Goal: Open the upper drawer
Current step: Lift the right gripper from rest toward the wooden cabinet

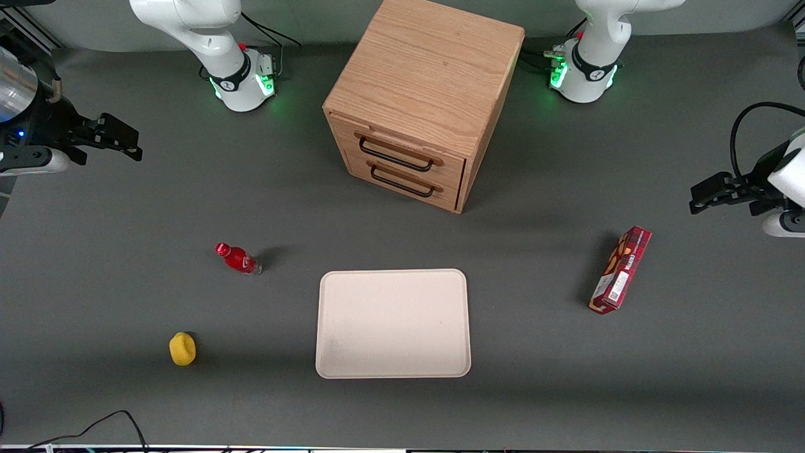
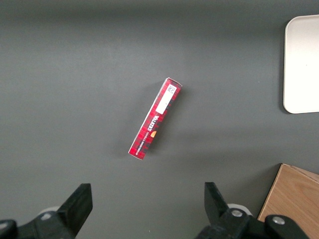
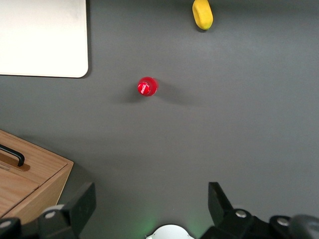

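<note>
The wooden cabinet (image 1: 427,82) stands toward the back of the table, its two drawers facing the front camera at an angle. The upper drawer (image 1: 412,146) is shut, flush with the cabinet, its black bar handle (image 1: 395,155) just above the lower drawer (image 1: 440,177), which is also shut. My right gripper (image 1: 129,143) hangs high at the working arm's end of the table, well away from the cabinet, open and empty. In the right wrist view the gripper (image 3: 149,199) is spread wide above bare mat, with a cabinet corner (image 3: 35,174) and a handle end (image 3: 14,155) beside it.
A red bottle (image 1: 238,258) stands nearer the front camera than the gripper. A yellow object (image 1: 182,348) lies nearer still. A white tray (image 1: 394,323) lies in front of the cabinet. A red box (image 1: 621,270) lies toward the parked arm's end.
</note>
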Robot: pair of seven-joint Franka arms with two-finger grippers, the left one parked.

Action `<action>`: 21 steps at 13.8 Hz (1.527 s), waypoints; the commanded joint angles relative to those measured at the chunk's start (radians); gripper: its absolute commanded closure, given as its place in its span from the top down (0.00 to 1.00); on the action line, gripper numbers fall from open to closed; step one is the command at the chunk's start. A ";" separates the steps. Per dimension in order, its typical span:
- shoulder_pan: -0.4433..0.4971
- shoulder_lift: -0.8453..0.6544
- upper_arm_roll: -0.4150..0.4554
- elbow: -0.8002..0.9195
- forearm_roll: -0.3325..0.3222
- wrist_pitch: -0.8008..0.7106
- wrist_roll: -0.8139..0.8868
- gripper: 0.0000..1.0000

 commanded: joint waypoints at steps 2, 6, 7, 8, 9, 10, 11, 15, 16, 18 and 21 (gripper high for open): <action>0.001 0.006 0.001 0.026 -0.019 -0.030 0.023 1.00; 0.008 -0.007 0.011 0.032 -0.013 -0.056 -0.025 1.00; 0.014 -0.010 0.015 0.037 -0.004 -0.091 -0.065 1.00; 0.016 -0.004 0.025 0.049 -0.002 -0.105 -0.090 1.00; 0.015 0.004 0.051 0.057 0.002 -0.105 -0.120 1.00; 0.015 0.010 0.065 0.065 0.015 -0.105 -0.153 1.00; 0.016 0.021 0.067 0.074 0.033 -0.104 -0.186 1.00; 0.028 0.143 0.185 0.198 0.047 -0.107 -0.337 1.00; 0.027 0.163 0.232 0.200 0.059 -0.105 -0.339 1.00; 0.027 0.232 0.309 0.224 0.149 -0.094 -0.346 1.00; 0.030 0.338 0.355 0.229 0.332 -0.087 -0.424 1.00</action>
